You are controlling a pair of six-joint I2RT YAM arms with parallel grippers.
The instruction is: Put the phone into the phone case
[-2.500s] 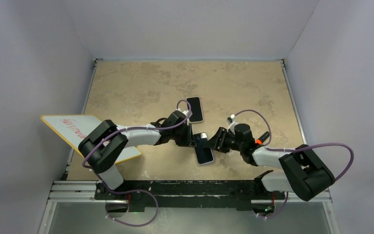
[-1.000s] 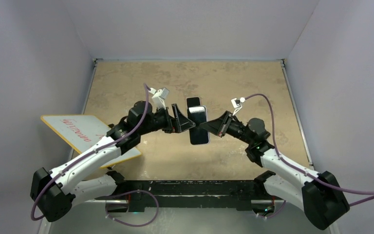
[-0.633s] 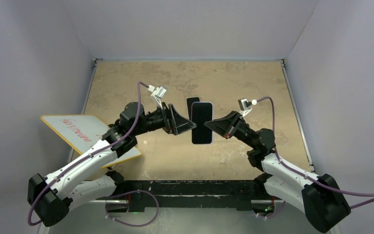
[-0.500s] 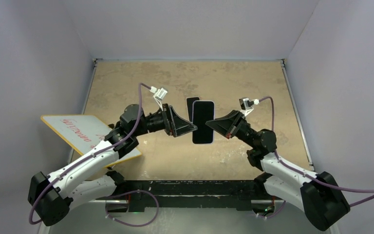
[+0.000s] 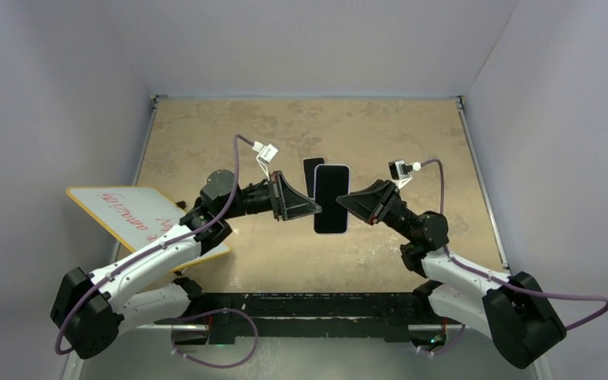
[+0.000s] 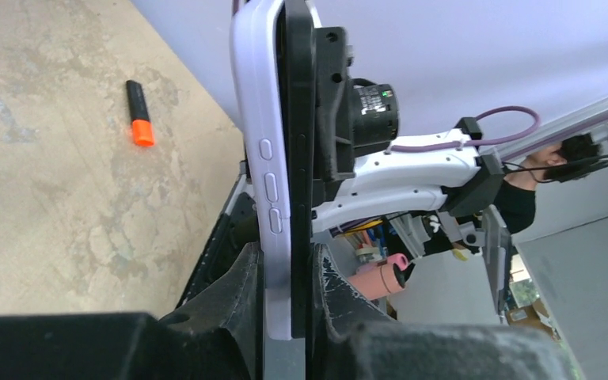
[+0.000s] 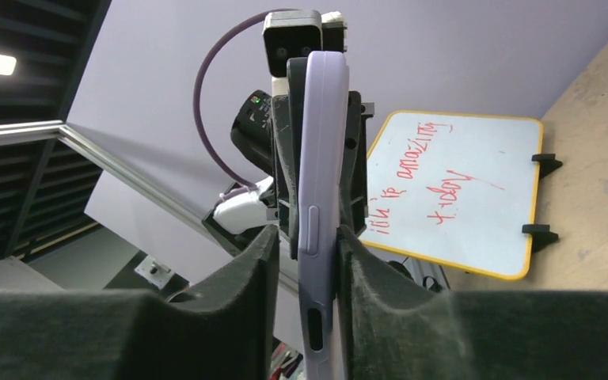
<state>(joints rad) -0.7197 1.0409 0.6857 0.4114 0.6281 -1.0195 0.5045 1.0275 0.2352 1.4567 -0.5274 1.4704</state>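
Task well advanced, not confirmed complete. The phone (image 5: 332, 198) is held aloft over mid-table, screen up, paired with the lilac case (image 6: 252, 119). The left gripper (image 6: 289, 277) is clamped across one long edge of the pair and the right gripper (image 7: 307, 253) is across the opposite edge; the left jaws are closed tight, the right ones are opening. In the left wrist view the black body stands proud of the shell, so I judge it not fully seated; pressing home is left to do. A second dark slab (image 5: 309, 170) lies flat on the table (image 5: 229, 134) just behind. The surface is tan and mottled, with a whiteboard (image 5: 138, 214) at its left edge and an orange marker (image 6: 137, 115). Pale violet walls (image 5: 309, 47) close three sides.
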